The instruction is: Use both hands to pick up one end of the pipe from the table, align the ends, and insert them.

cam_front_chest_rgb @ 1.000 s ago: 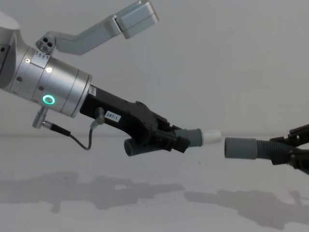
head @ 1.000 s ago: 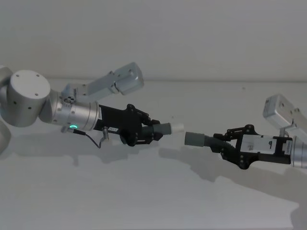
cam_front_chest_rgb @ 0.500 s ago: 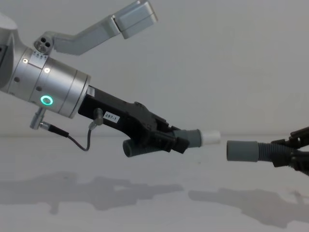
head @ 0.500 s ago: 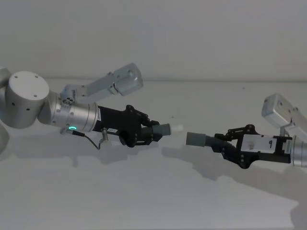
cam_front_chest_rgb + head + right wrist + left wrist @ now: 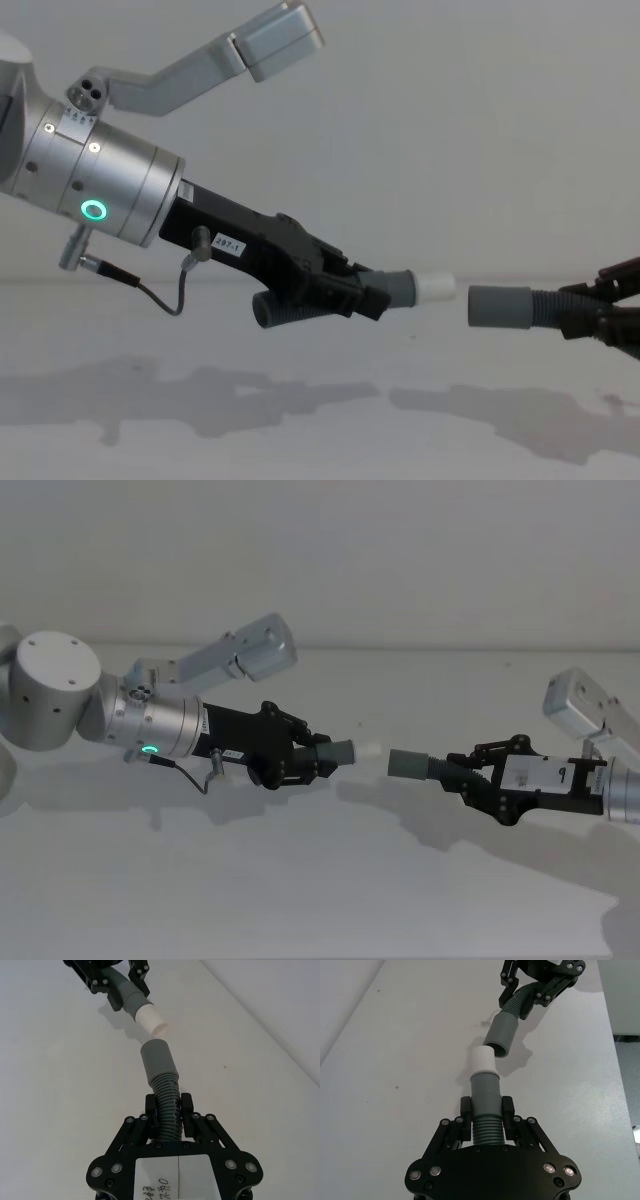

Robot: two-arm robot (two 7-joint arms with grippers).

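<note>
Both pieces of the pipe are held above the white table (image 5: 300,890). My left gripper (image 5: 312,758) is shut on the ribbed part of one dark grey piece (image 5: 485,1127). That piece's grey cuff (image 5: 342,751) and white tip (image 5: 370,750) point right. My right gripper (image 5: 468,773) is shut on the other ribbed piece (image 5: 168,1097), with its grey cuff (image 5: 407,764) pointing left. The two ends face each other across a small gap. The white tip (image 5: 436,287) sits slightly higher than the open cuff (image 5: 500,306) and is not inside it.
The left arm's silver body with its green ring light (image 5: 94,210) reaches in from the left. A grey link (image 5: 255,645) sticks up behind it. The grippers' shadows lie on the table below.
The left gripper has sunk slightly and the right gripper has risen slightly, so the two ends stand closer to one level. The small gap between tip and cuff stays about the same.
</note>
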